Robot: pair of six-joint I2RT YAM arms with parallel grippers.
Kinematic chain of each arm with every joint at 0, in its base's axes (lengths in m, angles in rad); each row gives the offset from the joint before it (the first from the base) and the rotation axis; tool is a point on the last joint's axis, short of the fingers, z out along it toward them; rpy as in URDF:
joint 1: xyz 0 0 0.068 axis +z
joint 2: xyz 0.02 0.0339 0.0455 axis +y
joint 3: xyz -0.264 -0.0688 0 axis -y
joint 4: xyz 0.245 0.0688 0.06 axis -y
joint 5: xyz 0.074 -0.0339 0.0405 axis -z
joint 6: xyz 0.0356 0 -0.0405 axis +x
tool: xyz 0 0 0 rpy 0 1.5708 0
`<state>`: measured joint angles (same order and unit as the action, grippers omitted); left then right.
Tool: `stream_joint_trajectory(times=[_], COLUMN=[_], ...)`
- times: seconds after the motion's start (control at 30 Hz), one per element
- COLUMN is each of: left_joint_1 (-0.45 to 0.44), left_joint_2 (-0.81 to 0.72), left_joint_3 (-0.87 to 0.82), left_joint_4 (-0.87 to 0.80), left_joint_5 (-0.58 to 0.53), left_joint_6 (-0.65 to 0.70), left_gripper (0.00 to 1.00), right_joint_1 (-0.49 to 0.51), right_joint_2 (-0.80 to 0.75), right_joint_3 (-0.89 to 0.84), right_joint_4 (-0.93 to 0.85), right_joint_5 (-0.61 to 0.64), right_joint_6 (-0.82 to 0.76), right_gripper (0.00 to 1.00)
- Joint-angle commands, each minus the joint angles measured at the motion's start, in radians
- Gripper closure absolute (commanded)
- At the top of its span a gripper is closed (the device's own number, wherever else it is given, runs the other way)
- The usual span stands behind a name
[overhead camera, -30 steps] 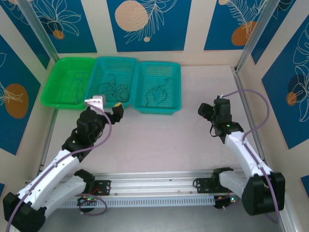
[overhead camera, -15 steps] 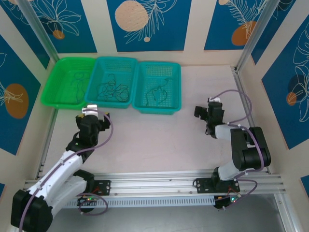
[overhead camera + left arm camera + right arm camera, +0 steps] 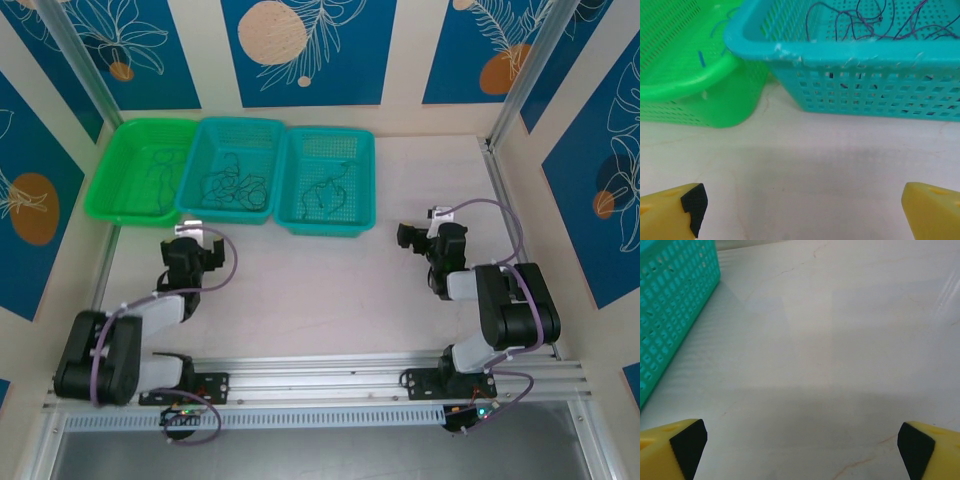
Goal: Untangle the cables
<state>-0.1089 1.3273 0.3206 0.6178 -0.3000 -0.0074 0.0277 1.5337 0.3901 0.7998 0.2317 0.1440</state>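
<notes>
Green basket point(image 3: 100, 195): far left; a few thin cables point(image 3: 152, 176) loose inside, seemingly apart from one another.
Left claw point(image 3: 193, 247): near left, low over the table point(image 3: 320, 290), just short of the green and middle baskets; jaws spread wide, nothing between them.
Middle basket point(image 3: 228, 215): touching the green one; clump point(image 3: 232, 186) of kinked wires inside, several strands crossing.
Right basket point(image 3: 325, 225): beside the middle one; one curly cable point(image 3: 325, 195) on its floor, alone.
Right claw point(image 3: 412, 236): near right, over bare table, apart from the baskets; jaws wide, empty.
Done: probably some wires already sorted out into the two outer baskets.
Left: the middle clump, apparently tangled; neither claw on it, so a fair share of the work likely ahead.
</notes>
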Motion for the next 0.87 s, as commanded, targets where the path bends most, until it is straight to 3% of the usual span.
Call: stream_joint_trajectory(times=[0.0,0.07,0.1,0.17,0.27,0.83], left_joint_1=[0.037,0.039,0.042,0.056,0.076,0.072], left_joint_2=[0.154,0.235,0.201,0.218,0.210,0.211], left_joint_3=[0.048,0.052,0.058,0.038,0.043,0.074], left_joint_4=[0.229,0.321,0.249,0.314,0.285,0.230], left_joint_5=[0.139,0.191,0.210,0.276,0.335,0.341], left_joint_6=[0.009,0.036,0.031,0.038,0.037,0.047], left_gripper=[0.00,0.00,0.00,0.00,0.00,0.00], right_joint_1=[-0.009,-0.008,-0.008,-0.008,-0.006,0.003], right_joint_2=[-0.014,-0.015,-0.013,-0.013,-0.014,-0.012], right_joint_3=[0.009,0.010,0.009,0.010,0.010,0.004], right_joint_4=[0.034,0.035,0.037,0.035,0.035,0.050], right_joint_5=[-0.015,-0.015,-0.015,-0.014,-0.013,0.001], right_joint_6=[-0.014,-0.014,-0.015,-0.016,-0.016,-0.023], right_gripper=[0.01,0.01,0.01,0.01,0.01,0.01])
